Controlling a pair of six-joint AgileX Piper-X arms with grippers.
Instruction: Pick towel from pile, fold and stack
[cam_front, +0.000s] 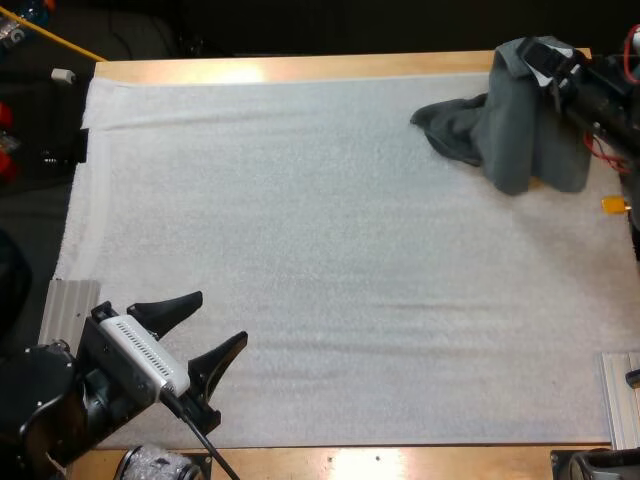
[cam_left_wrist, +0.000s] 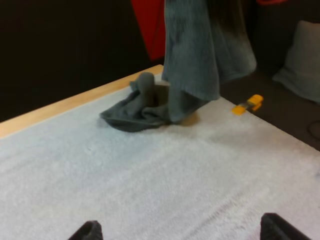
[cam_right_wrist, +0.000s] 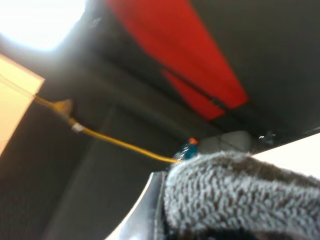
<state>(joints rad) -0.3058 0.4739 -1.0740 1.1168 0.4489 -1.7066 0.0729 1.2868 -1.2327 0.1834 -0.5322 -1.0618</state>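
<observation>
Got the towel pinched tight in the right claw, hanging at the bench's far right corner, another bunched on the mat. Got the left claw spread wide over the near left corner, holding nothing.

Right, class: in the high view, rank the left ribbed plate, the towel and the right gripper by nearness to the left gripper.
1. Ribbed plate, just left of the left gripper.
2. Towel, far right, lifted.
3. Right gripper, beyond it, gripping it.

High + L-wrist cams: shared towel
</observation>
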